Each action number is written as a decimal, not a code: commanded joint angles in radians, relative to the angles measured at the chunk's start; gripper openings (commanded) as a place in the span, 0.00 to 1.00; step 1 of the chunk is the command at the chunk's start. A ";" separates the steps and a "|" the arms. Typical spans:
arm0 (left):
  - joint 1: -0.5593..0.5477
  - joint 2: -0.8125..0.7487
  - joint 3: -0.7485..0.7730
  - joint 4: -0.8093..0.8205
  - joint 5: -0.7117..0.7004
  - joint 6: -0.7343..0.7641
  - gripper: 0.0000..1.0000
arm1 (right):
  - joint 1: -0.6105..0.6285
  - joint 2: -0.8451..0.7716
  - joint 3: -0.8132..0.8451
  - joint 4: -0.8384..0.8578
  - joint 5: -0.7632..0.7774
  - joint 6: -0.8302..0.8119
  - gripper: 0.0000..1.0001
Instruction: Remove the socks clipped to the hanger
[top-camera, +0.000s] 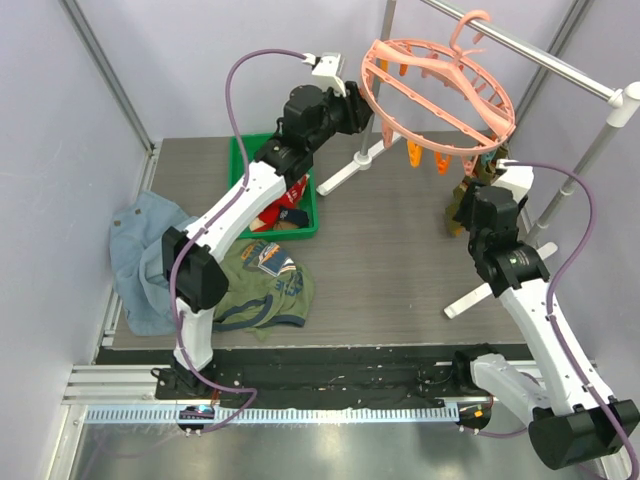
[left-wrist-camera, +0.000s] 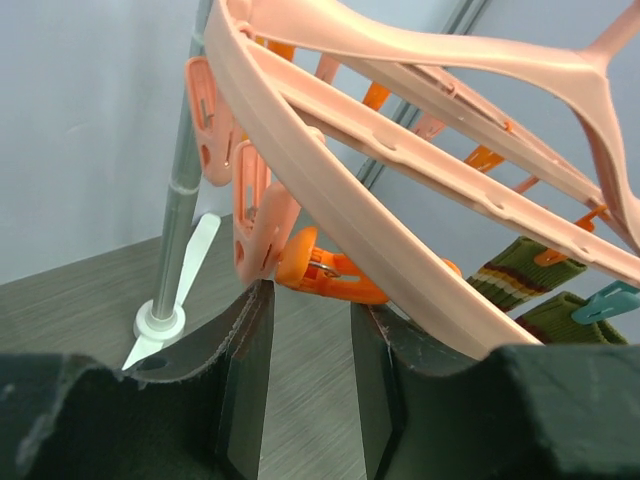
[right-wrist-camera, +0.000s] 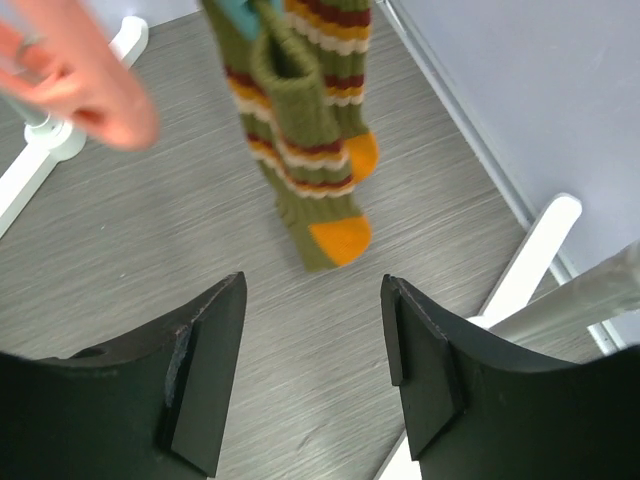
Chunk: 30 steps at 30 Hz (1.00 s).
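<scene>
The salmon-pink hanger (top-camera: 432, 63) hangs by its hook from the metal rail, its rim (left-wrist-camera: 330, 190) crossing the left wrist view. My left gripper (top-camera: 362, 108) is at the ring's left edge, open (left-wrist-camera: 310, 300), its fingertips just under an orange clip (left-wrist-camera: 330, 278); nothing sits between the fingers. Two olive socks with orange stripes (right-wrist-camera: 310, 150) hang clipped at the ring's right side (top-camera: 460, 212) (left-wrist-camera: 520, 270). My right gripper (top-camera: 480, 188) is close beside them, open (right-wrist-camera: 312, 290), just short of the orange toes. Other socks (top-camera: 285, 205) lie in the green bin.
The green bin (top-camera: 240, 165) stands at back left. An olive T-shirt (top-camera: 265, 285) and pale denim (top-camera: 140, 255) lie on the table's left. The white rail stand (top-camera: 560, 65) has feet on the table (right-wrist-camera: 520, 280) (left-wrist-camera: 165, 320). A blurred pink clip (right-wrist-camera: 90, 90) hangs left.
</scene>
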 joint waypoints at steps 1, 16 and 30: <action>0.004 0.011 0.063 -0.003 -0.001 -0.014 0.41 | -0.088 -0.012 0.006 0.082 -0.116 -0.075 0.64; 0.015 0.042 0.110 -0.043 -0.002 -0.008 0.42 | -0.286 0.006 0.021 0.183 -0.388 -0.218 0.65; 0.026 0.106 0.202 -0.079 0.007 -0.005 0.44 | -0.391 0.020 0.108 0.042 -0.636 -0.422 0.72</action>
